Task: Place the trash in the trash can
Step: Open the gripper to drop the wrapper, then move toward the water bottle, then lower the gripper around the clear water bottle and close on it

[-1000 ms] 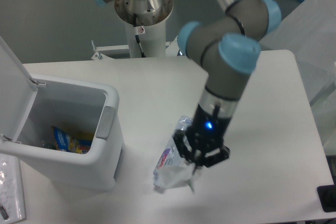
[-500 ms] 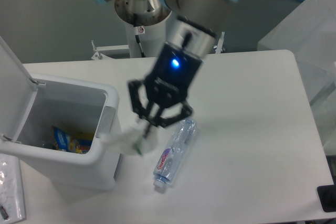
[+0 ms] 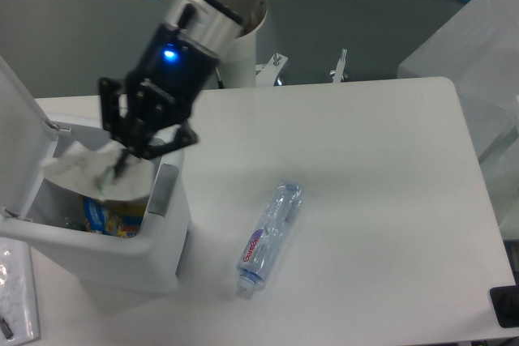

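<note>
- Plastic bag (image 3: pixel 81 169), whitish and crumpled, with a bit of green straw showing, hangs at the left of the frame over the open mouth of the trash can (image 3: pixel 113 241), clear of the can's walls.
- My gripper (image 3: pixel 123 157) pinches the bag right of its middle, fingers drawn in on it; the exact contact point is blurred.
- My arm comes down from the upper middle of the frame and slants toward the lower left; the wrist section carries a lit blue light, and the black fingers point down and left into the can's opening.
- Inside the can, below the bag, lie colourful wrappers (image 3: pixel 109 218) in yellow and blue.
- The can's flip lid (image 3: pixel 18 131) stands raised at the far left edge; the grey tab (image 3: pixel 162 190) sits on the rim facing the middle of the frame.
- The water bottle (image 3: pixel 268 237), clear with a red-and-blue label, lies on its side on the white table (image 3: pixel 381 200) at lower centre, well apart from my gripper and right of the can.
</note>
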`<control>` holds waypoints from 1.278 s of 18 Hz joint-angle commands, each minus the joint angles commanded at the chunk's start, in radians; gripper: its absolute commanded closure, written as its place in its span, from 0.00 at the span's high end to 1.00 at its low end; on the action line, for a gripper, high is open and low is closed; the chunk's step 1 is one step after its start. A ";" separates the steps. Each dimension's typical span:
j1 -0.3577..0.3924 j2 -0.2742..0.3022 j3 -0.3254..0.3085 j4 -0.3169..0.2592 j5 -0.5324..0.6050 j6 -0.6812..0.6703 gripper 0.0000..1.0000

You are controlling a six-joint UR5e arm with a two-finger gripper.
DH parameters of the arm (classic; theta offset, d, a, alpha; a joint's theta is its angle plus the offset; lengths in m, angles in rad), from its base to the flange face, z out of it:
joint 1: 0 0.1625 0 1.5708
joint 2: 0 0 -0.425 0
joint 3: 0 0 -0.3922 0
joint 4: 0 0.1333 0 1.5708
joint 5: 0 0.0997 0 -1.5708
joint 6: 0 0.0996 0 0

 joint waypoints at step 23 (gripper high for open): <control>0.218 -0.313 0.127 -0.002 0.012 -0.003 1.00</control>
